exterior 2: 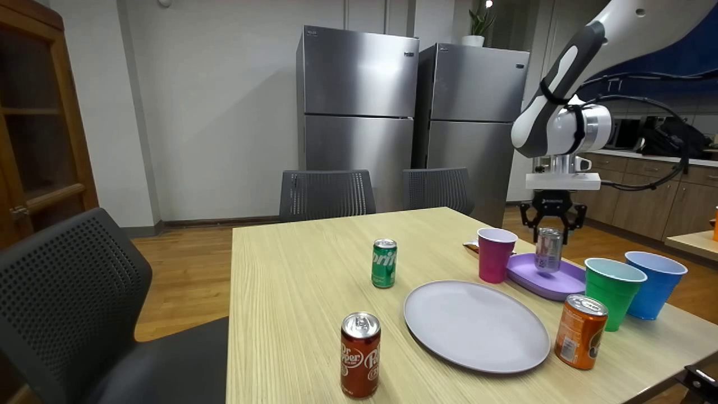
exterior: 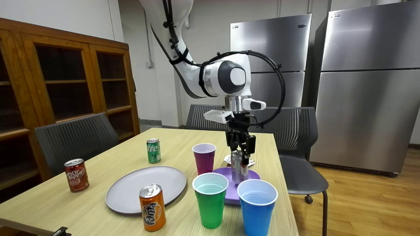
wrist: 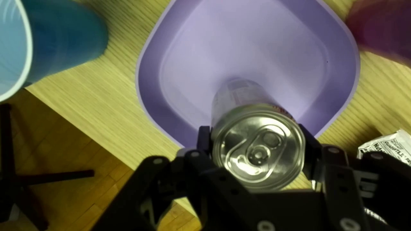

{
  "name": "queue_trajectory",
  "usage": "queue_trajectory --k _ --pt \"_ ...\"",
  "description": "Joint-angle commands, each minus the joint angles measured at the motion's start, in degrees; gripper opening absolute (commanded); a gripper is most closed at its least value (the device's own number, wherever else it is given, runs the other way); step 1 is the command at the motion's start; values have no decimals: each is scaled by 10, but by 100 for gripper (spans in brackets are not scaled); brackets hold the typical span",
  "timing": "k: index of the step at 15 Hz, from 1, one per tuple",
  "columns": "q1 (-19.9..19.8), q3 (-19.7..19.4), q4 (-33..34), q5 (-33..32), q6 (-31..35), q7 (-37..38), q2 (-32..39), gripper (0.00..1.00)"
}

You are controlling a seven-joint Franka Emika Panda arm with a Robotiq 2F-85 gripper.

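Soda can [wrist: 257, 157], silver, was nearly upright in our claw [exterior 2: 549, 237], which held it from both sides, its long axis running down below the grip. Under the claw we saw a purple dish [wrist: 240, 45]; whether the can's base touched it, we could not tell. Close by the claw were a wrapper [wrist: 388, 146] and a purple cup [exterior 2: 493, 262]; farther out, a blue cup [exterior: 257, 209], a green cup [exterior: 210, 206] and a gray plate [exterior 2: 477, 328].
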Motion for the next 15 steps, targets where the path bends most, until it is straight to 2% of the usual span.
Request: queue_trajectory --k 1,8,9,10,12,15 --pt "-9 5 22 7 -1 16 13 38" --pt "-11 6 40 19 -4 27 33 38" --pt "-11 5 42 20 -4 27 35 88" --pt "-11 5 43 20 -5 28 35 90" --pt "-12 4 42 22 -4 27 31 99" --pt "-15 6 37 26 -2 24 20 100"
